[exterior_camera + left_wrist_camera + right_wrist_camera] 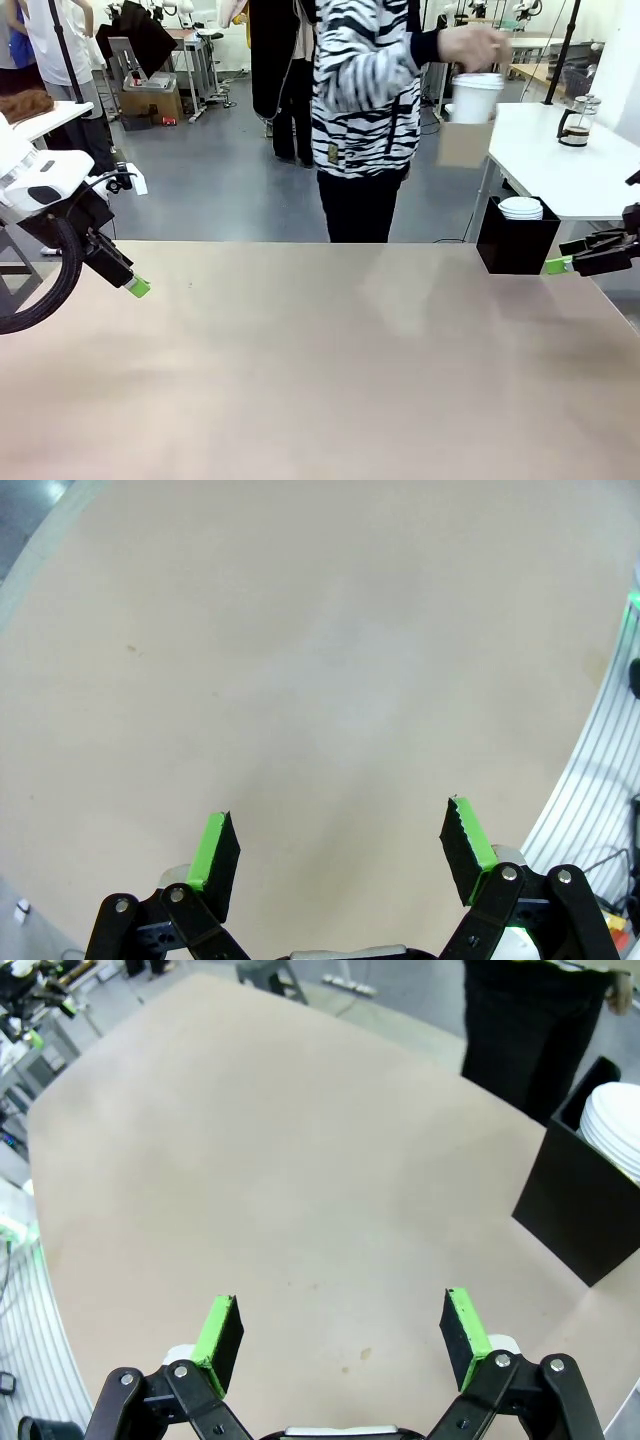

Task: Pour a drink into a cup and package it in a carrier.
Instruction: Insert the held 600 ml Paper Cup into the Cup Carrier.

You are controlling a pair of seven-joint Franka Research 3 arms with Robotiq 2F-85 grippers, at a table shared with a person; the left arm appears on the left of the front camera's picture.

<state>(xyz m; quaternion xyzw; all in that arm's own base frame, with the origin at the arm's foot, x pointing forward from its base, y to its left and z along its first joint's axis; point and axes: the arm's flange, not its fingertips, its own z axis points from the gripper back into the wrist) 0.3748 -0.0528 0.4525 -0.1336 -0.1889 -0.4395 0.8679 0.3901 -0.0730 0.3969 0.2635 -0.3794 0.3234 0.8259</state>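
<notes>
Task barely begun. A white cup (476,97) is carried by the person's hand (472,45) behind the worktop (320,380); the coffee jug (575,125) stands on a far table. Nothing poured or packaged. Left hand (340,855) and right hand (340,1330) are spread open, empty.

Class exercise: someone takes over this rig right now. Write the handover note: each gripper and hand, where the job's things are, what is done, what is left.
Left gripper: open, empty, over bare table.
Right gripper: open, empty, near the black box of white lids.
Person's hand carries a white-lidded paper cup beyond the far edge.
Glass jug of drink sits on the white side table.
Done: nothing. Left: pouring and packaging.
</notes>
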